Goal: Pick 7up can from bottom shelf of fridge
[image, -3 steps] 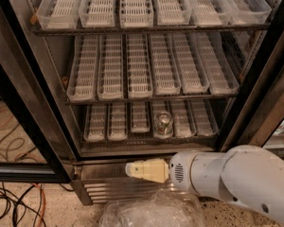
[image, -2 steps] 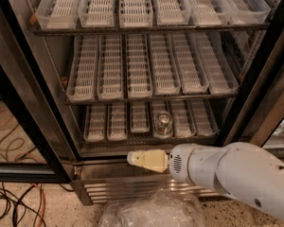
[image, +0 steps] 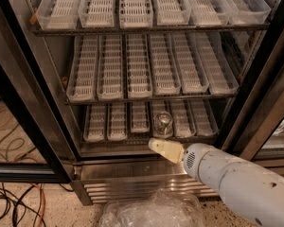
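The open fridge (image: 42, 103) fills the view with three racks of pale slotted trays. The 7up can (image: 163, 123) stands upright in the fourth lane from the left on the bottom shelf (image: 113, 148), near its front edge; its silver top shows. My gripper (image: 164, 150) is on the white arm coming in from the lower right. It hovers just in front of the shelf ledge, a little below the can and not touching it. Its cream fingers point left.
The two upper racks (image: 146, 70) hold only trays. The black door frame (image: 260, 103) stands at the right and the open glass door (image: 19, 126) at the left. Cables (image: 14, 202) lie on the floor at left. Crumpled clear plastic (image: 151, 212) sits below the steel grille (image: 132, 186).
My gripper has moved forward and to the right, closer to the shelf ledge under the can. The can has not moved.
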Available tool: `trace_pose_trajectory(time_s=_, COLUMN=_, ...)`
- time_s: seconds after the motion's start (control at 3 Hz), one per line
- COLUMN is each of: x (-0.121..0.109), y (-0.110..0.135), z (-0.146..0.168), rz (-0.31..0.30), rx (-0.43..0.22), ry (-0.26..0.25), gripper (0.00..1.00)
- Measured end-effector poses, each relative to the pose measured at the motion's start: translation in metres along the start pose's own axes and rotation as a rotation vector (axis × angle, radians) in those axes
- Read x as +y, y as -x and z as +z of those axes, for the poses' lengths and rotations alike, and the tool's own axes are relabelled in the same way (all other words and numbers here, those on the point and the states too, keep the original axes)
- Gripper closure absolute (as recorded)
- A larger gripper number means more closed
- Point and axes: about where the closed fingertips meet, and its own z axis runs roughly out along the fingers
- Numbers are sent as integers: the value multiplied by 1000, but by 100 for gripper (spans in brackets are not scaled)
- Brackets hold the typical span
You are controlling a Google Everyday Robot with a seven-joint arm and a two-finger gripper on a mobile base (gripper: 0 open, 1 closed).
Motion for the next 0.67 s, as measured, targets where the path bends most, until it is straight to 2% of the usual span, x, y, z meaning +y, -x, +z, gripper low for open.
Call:
trace_pose_trajectory(time_s=0.33, x=-25, y=-1, z=13, rz=64, rx=-79, ry=-47, gripper=0)
trace_pose_trajectory(time_s=0.67, x=-22, y=0, z=33, rz=63, rx=-147, ry=-80, gripper=0)
